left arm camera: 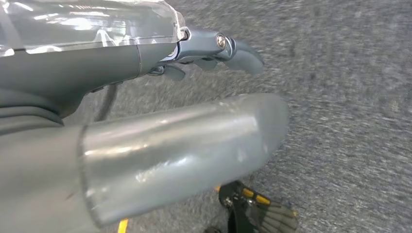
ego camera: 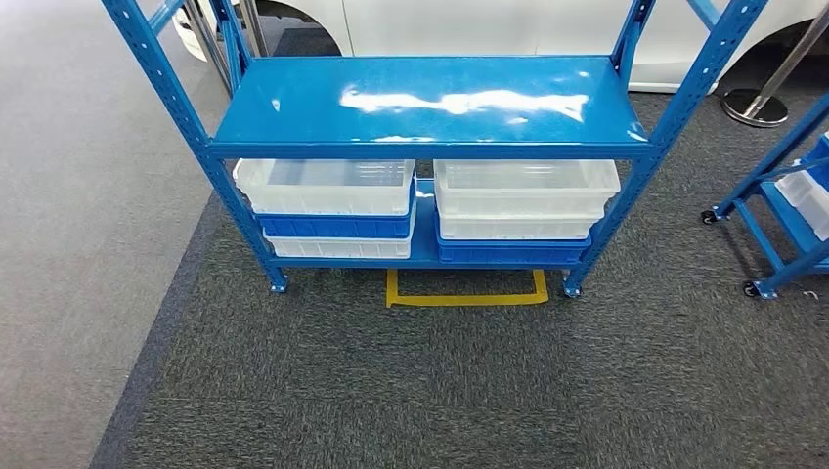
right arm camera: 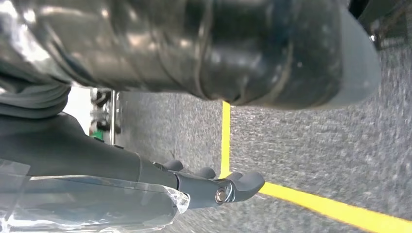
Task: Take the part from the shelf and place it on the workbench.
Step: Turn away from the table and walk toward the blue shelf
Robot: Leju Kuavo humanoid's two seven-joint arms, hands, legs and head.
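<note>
A blue metal shelf rack (ego camera: 430, 103) stands straight ahead on grey carpet. Its top board is glossy, with only light reflections on it. On the lower board sit two stacks of white (ego camera: 326, 186) and blue (ego camera: 513, 252) bins; I cannot tell what is inside them. My left hand (left arm camera: 175, 145) hangs over the carpet with thumb and fingers (left arm camera: 238, 51) apart, holding nothing. My right hand (right arm camera: 204, 53) also hangs low, its fingers (right arm camera: 233, 187) stretched out and apart from the thumb, holding nothing.
A yellow tape outline (ego camera: 466, 298) marks the floor at the rack's front. A second blue rack on wheels (ego camera: 782, 210) stands at the right. Behind the shelf are a white car (ego camera: 489, 24) and a stanchion base (ego camera: 755, 106). Lighter floor runs along the left.
</note>
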